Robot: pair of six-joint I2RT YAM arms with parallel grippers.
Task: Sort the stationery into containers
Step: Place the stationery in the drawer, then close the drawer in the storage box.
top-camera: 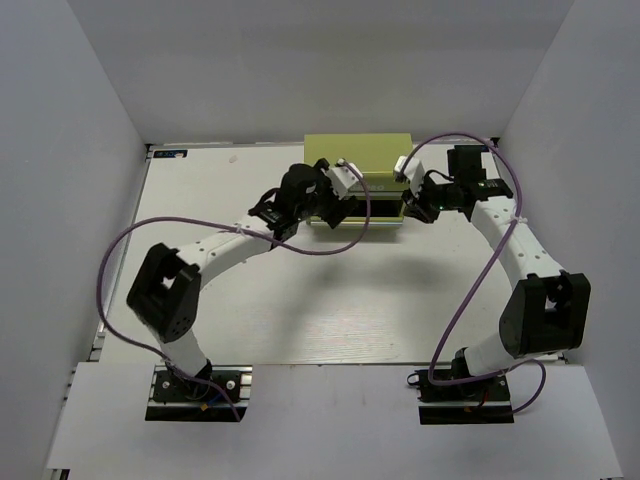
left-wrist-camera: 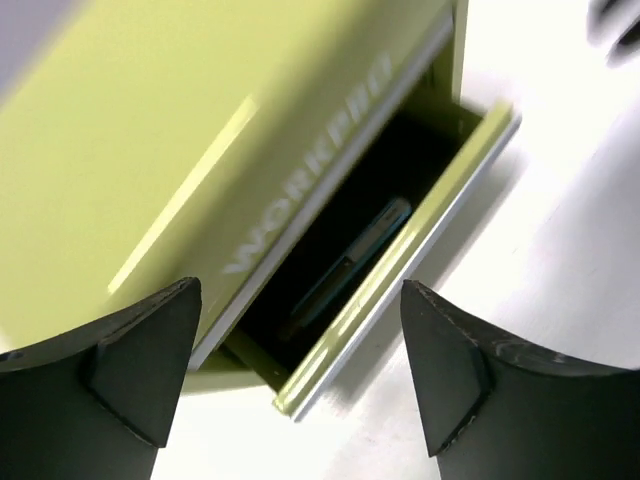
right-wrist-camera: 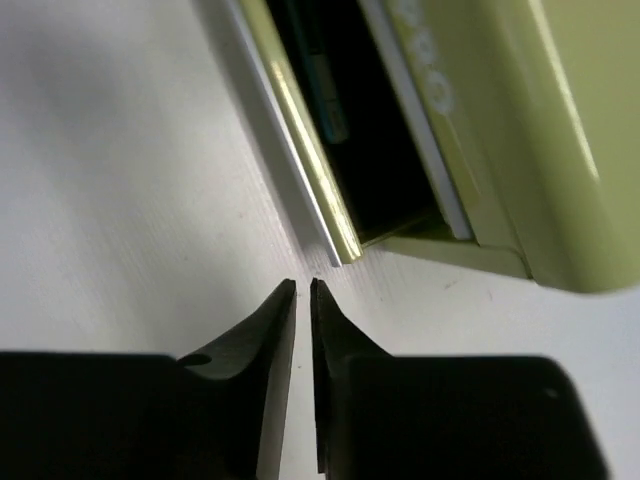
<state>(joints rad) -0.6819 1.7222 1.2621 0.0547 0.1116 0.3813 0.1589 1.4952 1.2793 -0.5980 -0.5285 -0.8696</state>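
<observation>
The yellow-green metal chest (top-camera: 358, 152) stands at the back middle of the table. Its bottom drawer (left-wrist-camera: 400, 250) is pulled partly out. A teal pen (left-wrist-camera: 350, 265) lies inside the dark drawer, and it also shows in the right wrist view (right-wrist-camera: 322, 80). The other pens are hidden. My left gripper (left-wrist-camera: 300, 380) is open and empty, just in front of the drawer's left corner. My right gripper (right-wrist-camera: 302, 290) is shut and empty, its tips close to the drawer's right front corner (right-wrist-camera: 340, 245).
The chest (left-wrist-camera: 150, 150) bears faint lettering (left-wrist-camera: 310, 170) above the drawer. White walls enclose the table on three sides. Purple cables (top-camera: 330, 250) loop over both arms. The white tabletop (top-camera: 330, 310) lies in front of the chest.
</observation>
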